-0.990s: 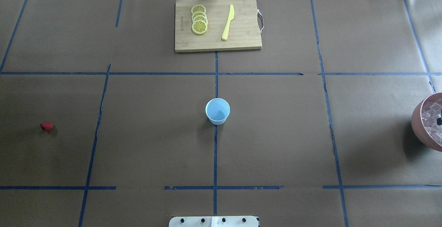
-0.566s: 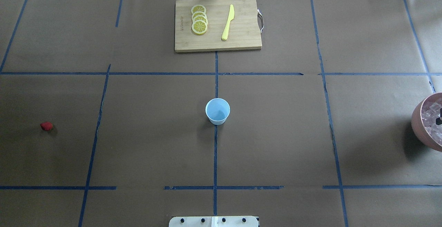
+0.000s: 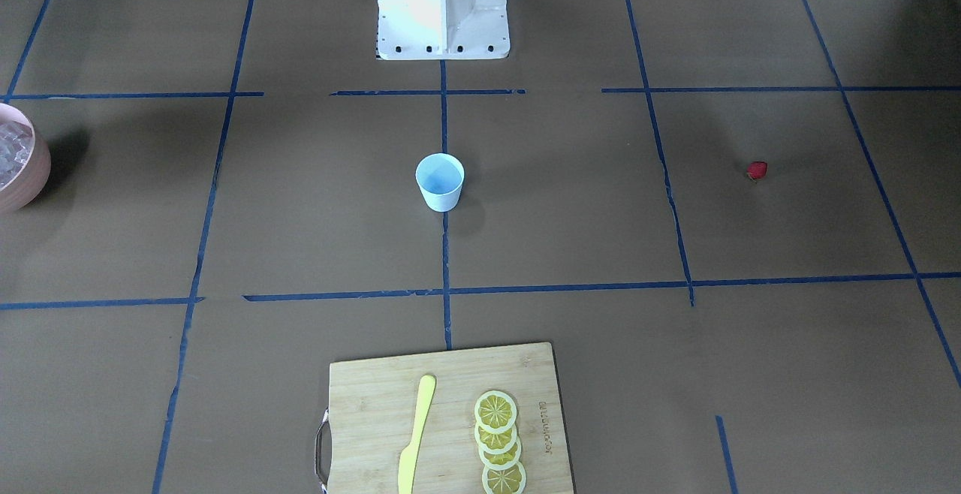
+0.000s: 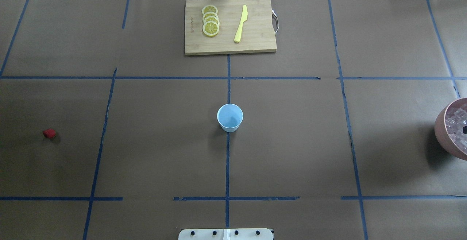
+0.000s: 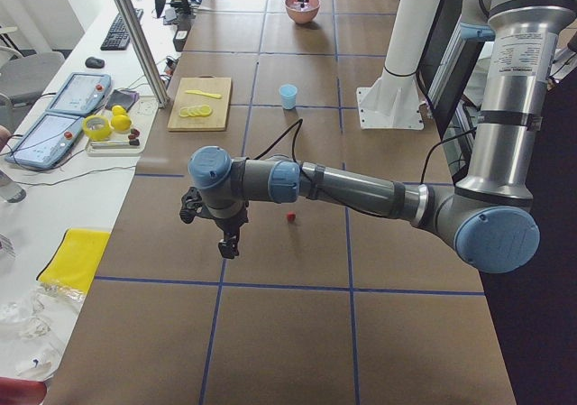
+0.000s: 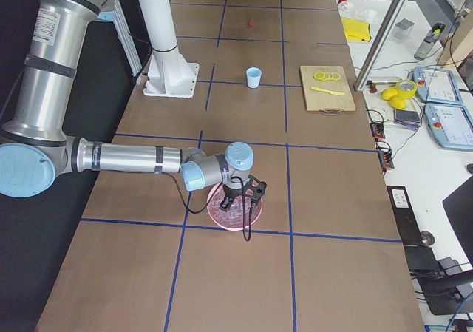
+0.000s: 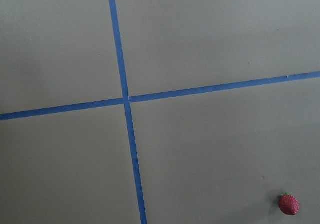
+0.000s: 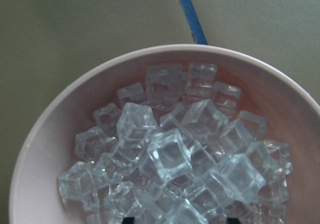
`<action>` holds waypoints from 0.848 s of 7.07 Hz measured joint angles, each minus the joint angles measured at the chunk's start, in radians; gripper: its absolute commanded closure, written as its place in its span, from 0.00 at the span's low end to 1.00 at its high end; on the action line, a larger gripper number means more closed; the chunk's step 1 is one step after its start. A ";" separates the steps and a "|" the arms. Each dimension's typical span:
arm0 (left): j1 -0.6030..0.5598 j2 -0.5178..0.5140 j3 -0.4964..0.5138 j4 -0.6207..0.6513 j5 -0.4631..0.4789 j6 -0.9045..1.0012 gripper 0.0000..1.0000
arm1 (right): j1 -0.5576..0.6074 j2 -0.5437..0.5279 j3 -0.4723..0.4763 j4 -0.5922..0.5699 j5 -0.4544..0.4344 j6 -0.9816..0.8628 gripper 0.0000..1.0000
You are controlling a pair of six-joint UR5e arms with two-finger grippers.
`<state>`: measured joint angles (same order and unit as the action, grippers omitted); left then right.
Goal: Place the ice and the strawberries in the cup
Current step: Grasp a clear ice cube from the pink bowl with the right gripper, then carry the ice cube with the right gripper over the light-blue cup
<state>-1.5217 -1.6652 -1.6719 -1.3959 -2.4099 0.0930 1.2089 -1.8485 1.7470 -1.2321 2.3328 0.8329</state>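
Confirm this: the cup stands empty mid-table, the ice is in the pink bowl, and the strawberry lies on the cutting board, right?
No: the strawberry lies on the bare paper, far from the board, as the overhead view shows. The cup stands empty mid-table and the ice is in the pink bowl.

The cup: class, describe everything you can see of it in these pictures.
The cup is small, pale blue, tapered and handleless, plastic by its look, with a round rim. It stands upright and empty near the middle of the brown paper cover, straddling a blue tape line; nothing else touches it.
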 measured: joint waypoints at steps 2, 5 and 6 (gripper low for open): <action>0.000 0.000 0.000 0.000 0.000 0.000 0.00 | 0.000 0.000 -0.006 0.000 0.000 0.000 0.52; 0.000 0.000 0.000 0.000 0.000 0.001 0.00 | 0.000 0.000 -0.012 0.000 0.003 0.000 0.82; 0.001 0.000 0.000 0.000 0.000 0.001 0.00 | 0.000 0.000 -0.012 0.000 0.003 -0.002 0.97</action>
<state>-1.5210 -1.6648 -1.6720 -1.3959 -2.4099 0.0936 1.2088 -1.8484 1.7349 -1.2318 2.3360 0.8311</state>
